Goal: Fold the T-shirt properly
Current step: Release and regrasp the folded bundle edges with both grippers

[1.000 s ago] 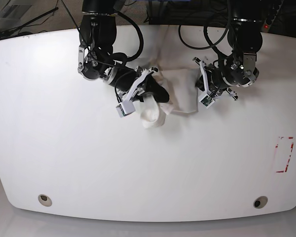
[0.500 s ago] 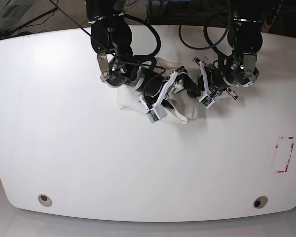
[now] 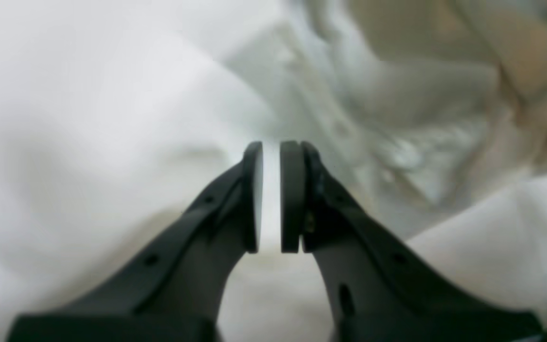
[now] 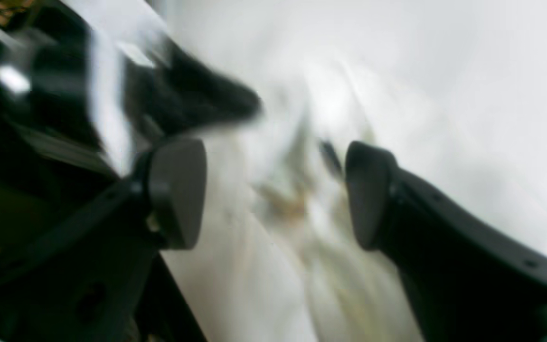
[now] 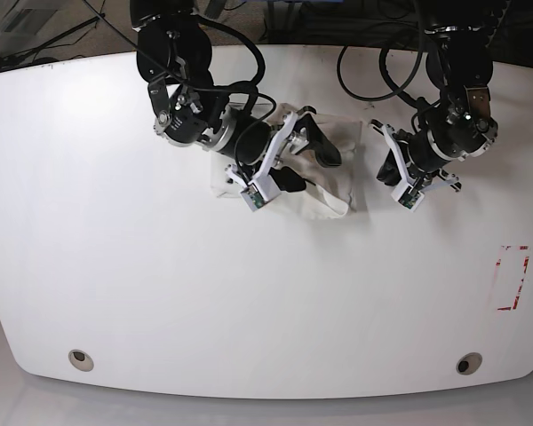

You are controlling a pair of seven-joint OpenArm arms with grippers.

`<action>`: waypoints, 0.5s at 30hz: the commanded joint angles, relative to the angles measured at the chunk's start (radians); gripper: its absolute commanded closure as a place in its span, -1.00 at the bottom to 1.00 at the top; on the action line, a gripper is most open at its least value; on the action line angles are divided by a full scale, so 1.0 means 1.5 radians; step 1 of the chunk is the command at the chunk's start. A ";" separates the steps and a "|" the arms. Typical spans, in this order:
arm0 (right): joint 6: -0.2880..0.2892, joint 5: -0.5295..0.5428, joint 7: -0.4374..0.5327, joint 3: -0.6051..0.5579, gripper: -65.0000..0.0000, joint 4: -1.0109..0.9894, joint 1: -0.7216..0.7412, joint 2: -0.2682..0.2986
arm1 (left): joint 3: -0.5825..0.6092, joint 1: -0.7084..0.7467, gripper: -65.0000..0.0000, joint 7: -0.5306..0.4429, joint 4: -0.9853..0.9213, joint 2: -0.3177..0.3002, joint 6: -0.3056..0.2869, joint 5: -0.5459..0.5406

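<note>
The T-shirt (image 5: 330, 202) lies as a crumpled white bundle at the back middle of the table; none of its print shows. My right gripper (image 5: 306, 164) hovers open right over it. In the right wrist view its fingers (image 4: 178, 190) stand wide apart with blurred cloth (image 4: 292, 209) beneath them and nothing gripped. My left gripper (image 5: 387, 170) is just right of the bundle, off the cloth. In the left wrist view the left gripper (image 3: 271, 194) is shut to a thin slit, with wrinkled fabric (image 3: 397, 118) ahead and to the right.
The white table (image 5: 160, 293) has a red-marked rectangle (image 5: 513, 278) near its right edge and two round holes (image 5: 82, 359) (image 5: 467, 363) near the front. Black cables and both arm bases crowd the back edge.
My right gripper carried a fold of the shirt rightward over the bundle, then opened and let it go. My left arm drew back to the right, off the cloth.
</note>
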 commanded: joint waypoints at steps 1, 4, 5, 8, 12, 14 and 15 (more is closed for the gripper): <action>0.006 0.010 0.012 0.001 -0.28 0.029 -0.002 0.009 | -0.030 -0.005 0.85 -0.005 0.013 -0.014 -0.001 -0.010; 0.006 0.008 0.014 0.016 -0.28 0.033 -0.021 0.023 | -0.052 -0.004 0.85 -0.005 0.010 -0.033 -0.001 -0.010; 0.006 0.009 0.014 0.029 -0.29 0.033 -0.024 0.027 | -0.053 -0.004 0.85 -0.005 0.010 -0.040 -0.001 -0.010; 0.007 0.012 0.014 0.074 -0.30 0.033 -0.029 0.037 | -0.054 0.011 0.85 -0.006 0.010 -0.074 -0.001 -0.011; 0.013 0.025 0.013 0.112 -0.30 0.033 -0.038 0.057 | -0.054 0.022 0.86 -0.006 0.010 -0.095 -0.001 -0.011; 0.028 0.047 0.013 0.140 -0.30 0.032 -0.041 0.066 | -0.054 0.032 0.86 -0.006 0.010 -0.095 -0.001 -0.011; 0.036 0.057 0.013 0.152 -0.30 0.030 -0.042 0.072 | -0.054 0.038 0.86 -0.007 0.011 -0.096 -0.001 -0.011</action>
